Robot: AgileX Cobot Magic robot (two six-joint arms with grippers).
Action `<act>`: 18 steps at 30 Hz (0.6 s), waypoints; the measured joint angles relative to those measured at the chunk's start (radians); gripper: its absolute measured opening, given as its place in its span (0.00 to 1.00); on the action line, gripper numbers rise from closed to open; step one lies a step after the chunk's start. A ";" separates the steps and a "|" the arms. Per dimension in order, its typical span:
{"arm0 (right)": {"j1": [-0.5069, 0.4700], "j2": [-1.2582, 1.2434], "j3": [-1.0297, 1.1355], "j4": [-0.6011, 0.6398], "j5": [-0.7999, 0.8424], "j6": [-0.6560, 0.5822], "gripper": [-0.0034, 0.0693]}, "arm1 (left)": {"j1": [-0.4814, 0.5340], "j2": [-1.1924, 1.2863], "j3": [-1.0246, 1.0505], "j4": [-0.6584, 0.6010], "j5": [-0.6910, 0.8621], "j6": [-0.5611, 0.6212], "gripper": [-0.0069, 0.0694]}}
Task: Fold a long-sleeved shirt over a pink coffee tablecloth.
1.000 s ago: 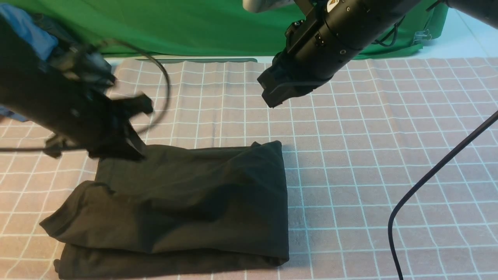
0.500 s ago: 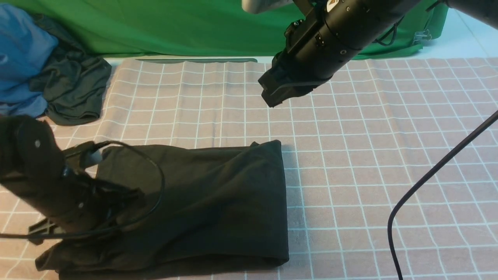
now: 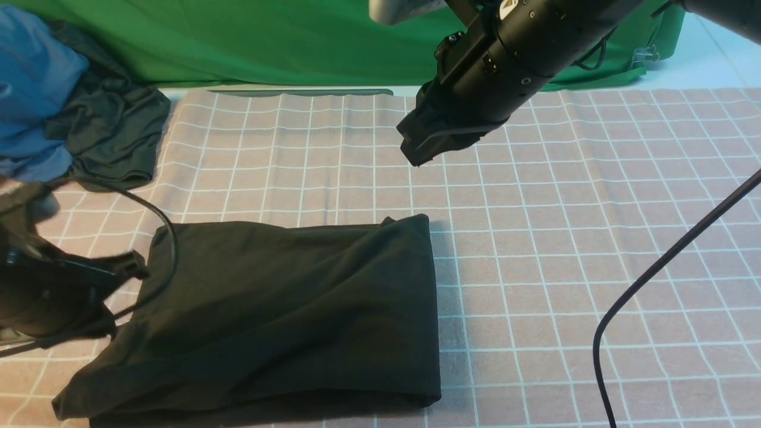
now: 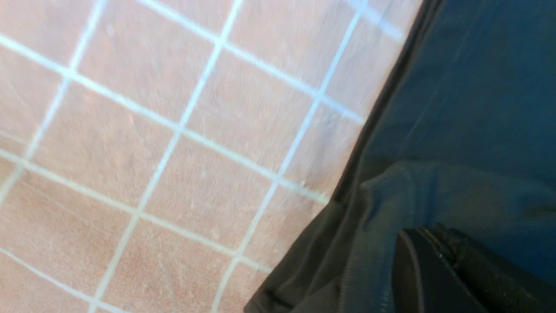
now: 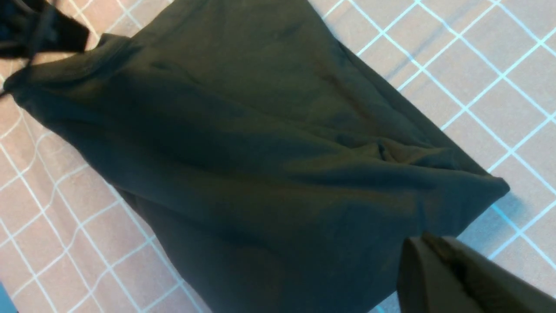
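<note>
The long-sleeved shirt (image 3: 285, 309) lies folded into a black block on the pink coffee tablecloth (image 3: 565, 238), left of the middle. My left gripper (image 3: 134, 267) is low at the shirt's left edge, blurred. In the left wrist view its jaws (image 4: 428, 232) are shut, hovering over the shirt's hem (image 4: 456, 108) with no fabric showing between them. My right gripper (image 3: 416, 156) hangs shut in the air behind the shirt's far right corner. The right wrist view looks down on the shirt (image 5: 260, 152) past the closed tips (image 5: 423, 239).
A green cloth (image 3: 267, 41) hangs along the back. A bunch of blue and dark garments (image 3: 77, 119) sits at the back left. A black cable (image 3: 654, 279) curves over the cloth on the right, and the left arm's cable (image 3: 169, 238) loops over the shirt's corner.
My left arm swept from the shirt's far left corner toward the front, then out to its left edge. The shirt's left side now lies flatter. The right arm barely moved.
</note>
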 joint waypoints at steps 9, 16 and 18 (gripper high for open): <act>0.000 0.000 0.000 0.000 0.000 0.000 0.12 | 0.006 0.035 0.000 0.000 -0.007 0.021 0.30; 0.000 0.000 0.000 0.000 0.000 0.000 0.12 | 0.006 0.158 0.001 0.000 -0.069 0.028 0.68; 0.000 0.000 0.000 0.000 0.000 0.000 0.12 | 0.006 0.185 0.001 -0.008 -0.081 0.063 0.72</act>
